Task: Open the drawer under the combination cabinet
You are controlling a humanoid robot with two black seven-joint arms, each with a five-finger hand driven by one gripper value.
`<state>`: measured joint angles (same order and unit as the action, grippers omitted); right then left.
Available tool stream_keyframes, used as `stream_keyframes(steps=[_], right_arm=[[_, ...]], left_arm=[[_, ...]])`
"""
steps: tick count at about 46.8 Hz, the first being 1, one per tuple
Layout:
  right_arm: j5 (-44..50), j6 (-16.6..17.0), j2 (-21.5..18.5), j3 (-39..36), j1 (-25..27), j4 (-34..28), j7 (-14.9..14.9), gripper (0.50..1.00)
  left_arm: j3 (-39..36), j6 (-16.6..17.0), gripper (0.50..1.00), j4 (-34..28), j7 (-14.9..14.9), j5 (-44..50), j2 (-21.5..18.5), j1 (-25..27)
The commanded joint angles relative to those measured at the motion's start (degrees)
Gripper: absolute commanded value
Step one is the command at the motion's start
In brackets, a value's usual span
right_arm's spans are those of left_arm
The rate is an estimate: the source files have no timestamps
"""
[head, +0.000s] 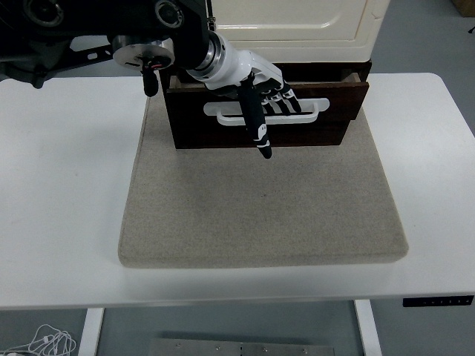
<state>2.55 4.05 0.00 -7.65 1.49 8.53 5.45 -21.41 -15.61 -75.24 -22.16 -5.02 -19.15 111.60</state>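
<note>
White table (67, 185) carries a grey felt mat (260, 215). At the mat's far end sits the combination cabinet (297, 30): cream upper body over a dark brown drawer (326, 126). The drawer front stands a little proud of the cabinet, with a narrow gap visible along its top edge, so it is partly open, not fully.

Left arm comes in from the upper left. Left hand (256, 89) is at the white bar handle (315, 107) on the drawer front. Four fingers (286, 96) are pressed together and hooked through the handle from above; the thumb (256, 126) sticks straight down in front of the drawer face, not pinching. Right arm not in view.

Step in hand, as I judge it: pulling the drawer out, early in the travel. Next move calls for a straight pull toward the table's near edge, keeping the fingers hooked so the handle doesn't slip, and the cabinet staying put on the mat.
</note>
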Motion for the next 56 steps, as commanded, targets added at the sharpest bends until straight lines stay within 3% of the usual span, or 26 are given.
stream_keyframes(steps=[1, 27, 45, 56], right_arm=[[0.0, 0.0, 0.0, 0.0, 0.0, 0.0, 0.0, 0.926], [0.0, 0.0, 0.0, 0.0, 0.0, 0.0, 0.0, 0.926], [0.0, 0.0, 0.0, 0.0, 0.0, 0.0, 0.0, 0.926], [0.0, 0.0, 0.0, 0.0, 0.0, 0.0, 0.0, 0.926]], left_arm=[[0.1, -1.1, 1.0, 0.0, 0.0, 0.0, -0.1, 0.1], [1.0, -9.4, 1.0, 0.0, 0.0, -0.3, -1.1, 1.9], [1.5, -9.5, 1.0, 0.0, 0.1, -0.4, -1.8, 2.7], [5.7, -9.9, 1.0, -0.6, 0.1, -0.3, -3.0, 3.5]])
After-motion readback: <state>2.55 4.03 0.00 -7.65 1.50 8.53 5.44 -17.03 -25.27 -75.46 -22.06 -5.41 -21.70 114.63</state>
